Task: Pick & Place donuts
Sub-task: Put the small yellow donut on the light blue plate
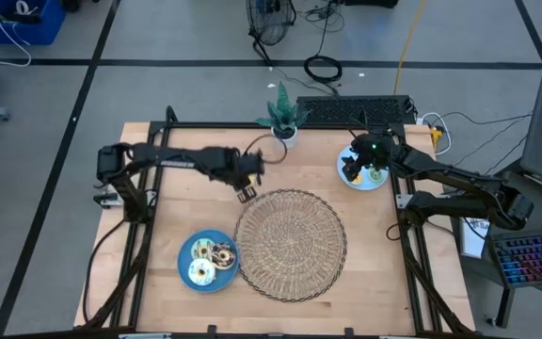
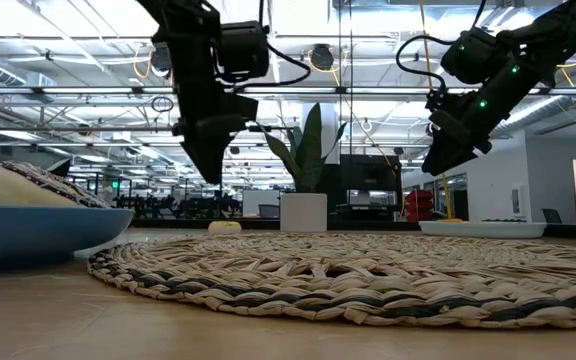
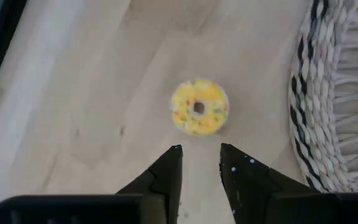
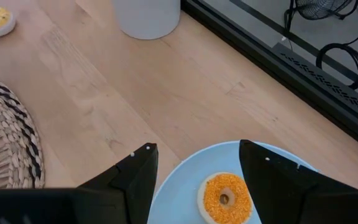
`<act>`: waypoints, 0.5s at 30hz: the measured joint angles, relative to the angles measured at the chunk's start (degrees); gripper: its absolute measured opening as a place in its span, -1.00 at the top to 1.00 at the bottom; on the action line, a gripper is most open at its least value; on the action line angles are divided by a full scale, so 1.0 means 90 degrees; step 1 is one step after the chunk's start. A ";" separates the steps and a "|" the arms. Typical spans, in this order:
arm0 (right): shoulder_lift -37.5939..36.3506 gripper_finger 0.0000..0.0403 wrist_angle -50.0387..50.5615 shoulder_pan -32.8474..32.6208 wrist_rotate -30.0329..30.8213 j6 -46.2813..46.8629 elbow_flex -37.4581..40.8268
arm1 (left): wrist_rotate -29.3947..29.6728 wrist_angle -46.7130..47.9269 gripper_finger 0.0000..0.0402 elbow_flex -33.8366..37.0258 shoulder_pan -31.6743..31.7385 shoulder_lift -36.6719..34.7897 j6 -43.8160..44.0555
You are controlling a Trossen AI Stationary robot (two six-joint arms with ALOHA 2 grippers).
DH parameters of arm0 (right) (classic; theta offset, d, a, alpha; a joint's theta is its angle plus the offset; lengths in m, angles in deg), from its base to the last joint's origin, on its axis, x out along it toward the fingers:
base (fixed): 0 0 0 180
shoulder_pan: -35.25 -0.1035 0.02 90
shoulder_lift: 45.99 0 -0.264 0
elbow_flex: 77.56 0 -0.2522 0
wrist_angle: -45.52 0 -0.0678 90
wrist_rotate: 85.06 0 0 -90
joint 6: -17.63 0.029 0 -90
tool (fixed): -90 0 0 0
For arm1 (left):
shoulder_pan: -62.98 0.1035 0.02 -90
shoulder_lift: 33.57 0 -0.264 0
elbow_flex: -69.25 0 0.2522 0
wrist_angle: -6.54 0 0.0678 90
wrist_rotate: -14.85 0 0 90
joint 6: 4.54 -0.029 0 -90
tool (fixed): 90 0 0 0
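Right now the left gripper (image 3: 199,158) hangs over the bare wood of the table (image 1: 158,282), with a yellow donut (image 3: 199,107) lying flat just ahead of its tips. The two fingers are a little apart and hold nothing. The woven mat (image 3: 334,106) is close by on one side, but the donut does not touch it.

I think the job here is to pick up this yellow donut. To do it well, the gripper should go forward a bit so the ring sits between the fingers, open wider, then come straight down and squeeze gently. It should stay clear of the mat's edge.

The right gripper (image 4: 197,162) waits above the far blue plate (image 4: 179,186), fingers wide apart and empty, with an orange donut (image 4: 226,198) on that plate below it. More donuts (image 1: 210,262) sit on the near blue plate (image 1: 184,256)
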State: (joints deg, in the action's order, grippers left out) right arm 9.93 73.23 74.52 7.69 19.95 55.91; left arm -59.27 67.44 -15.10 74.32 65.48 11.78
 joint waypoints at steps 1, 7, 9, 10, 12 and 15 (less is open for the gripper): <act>0.0000 -0.05 -0.0001 -0.0001 0.0000 0.0000 0.0001 | -0.0126 -0.0074 0.41 0.0000 0.0132 -0.0016 -0.0141; 0.0000 -0.05 0.0005 0.0000 -0.0002 -0.0009 0.0001 | -0.0707 -0.0118 0.05 0.0304 0.0566 -0.0012 -0.0792; 0.0000 -0.05 0.0008 0.0000 -0.0005 -0.0066 0.0002 | -0.0592 -0.0102 -0.08 0.0438 0.0582 -0.0012 -0.0795; 0.0000 -0.05 0.0008 0.0000 -0.0003 -0.0106 0.0002 | -0.0563 -0.0142 -0.14 0.0498 0.0581 -0.0012 -0.0850; 0.0000 -0.05 0.0008 0.0000 -0.0005 -0.0151 0.0000 | -0.0601 -0.0408 -0.23 0.0672 0.0525 -0.0012 -0.1124; 0.0000 -0.05 0.0020 0.0000 -0.0005 -0.0144 0.0000 | -0.0738 -0.1326 -0.30 0.1041 0.0361 -0.0012 -0.1809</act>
State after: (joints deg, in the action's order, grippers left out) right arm 9.93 73.40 74.52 7.64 18.66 55.91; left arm -65.91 55.51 -5.74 77.57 65.37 -4.50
